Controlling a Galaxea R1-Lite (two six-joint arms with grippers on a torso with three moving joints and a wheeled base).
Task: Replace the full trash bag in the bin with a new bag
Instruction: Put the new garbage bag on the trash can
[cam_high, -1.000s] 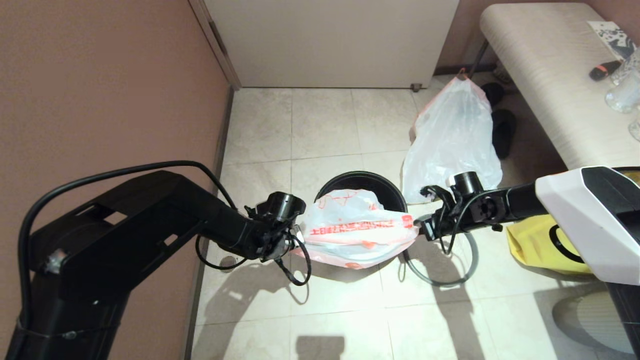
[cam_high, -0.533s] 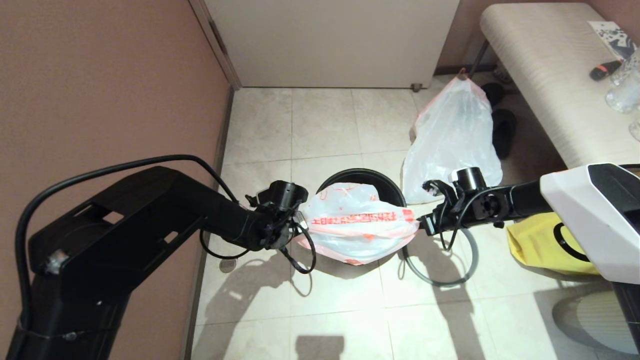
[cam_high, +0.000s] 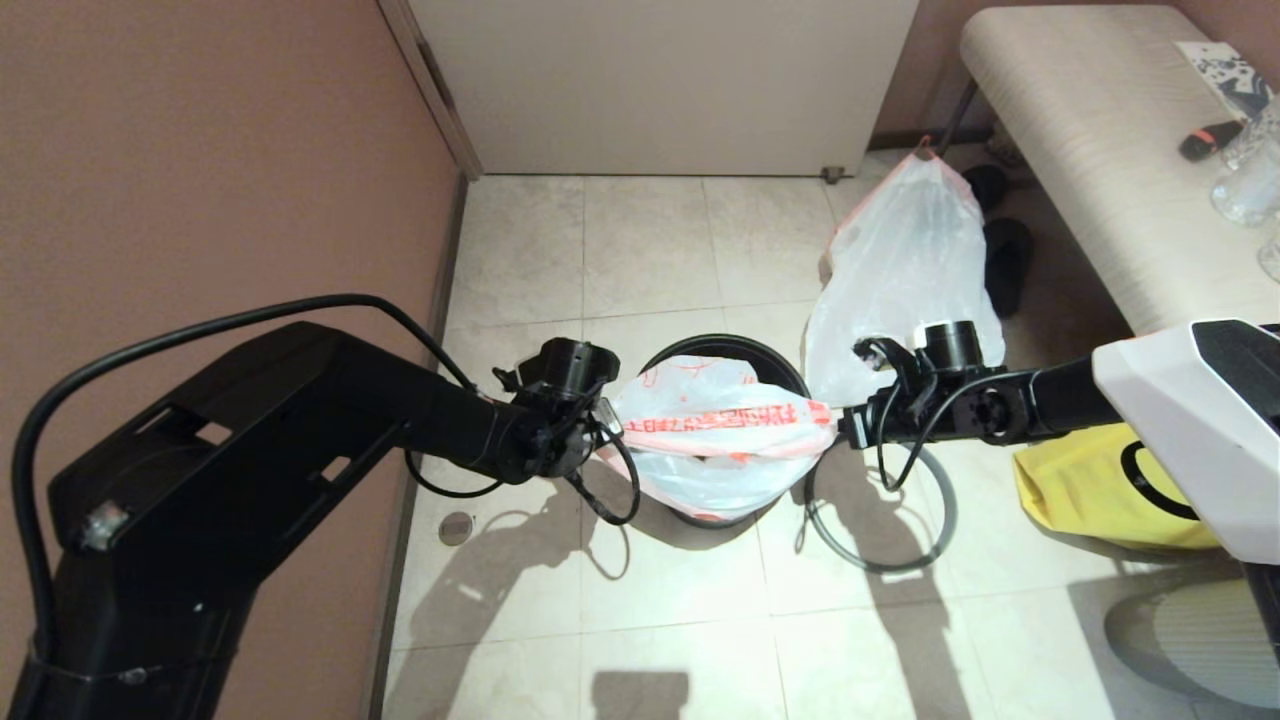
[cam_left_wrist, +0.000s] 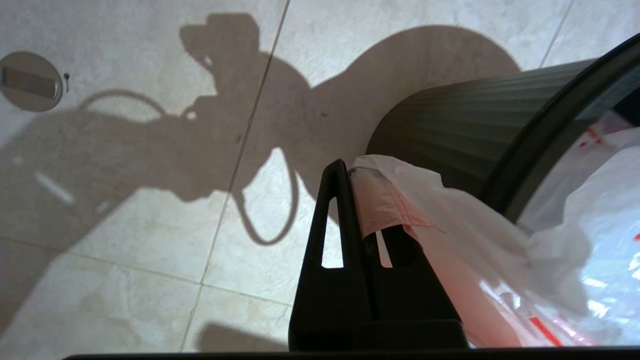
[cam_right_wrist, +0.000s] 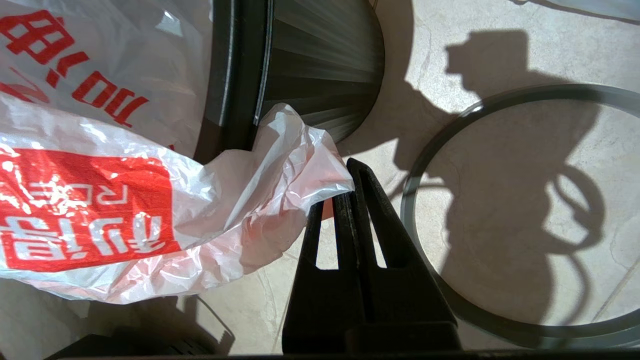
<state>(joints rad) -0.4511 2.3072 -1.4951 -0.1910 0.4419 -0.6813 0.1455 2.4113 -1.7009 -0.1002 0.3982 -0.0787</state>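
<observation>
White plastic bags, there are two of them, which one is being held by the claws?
The new bag, limp with red lettering, stretched over the bin between left claw and right claw. The full trash bag stands untouched behind.

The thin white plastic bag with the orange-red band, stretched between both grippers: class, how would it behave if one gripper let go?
The thin white plastic bag with the orange-red band looks floppy: it sags and crumples between the left gripper and right gripper, both shut on its hem. Released, that side would probably droop over the round black plastic bin. It seems very light and probably slippery.
</observation>
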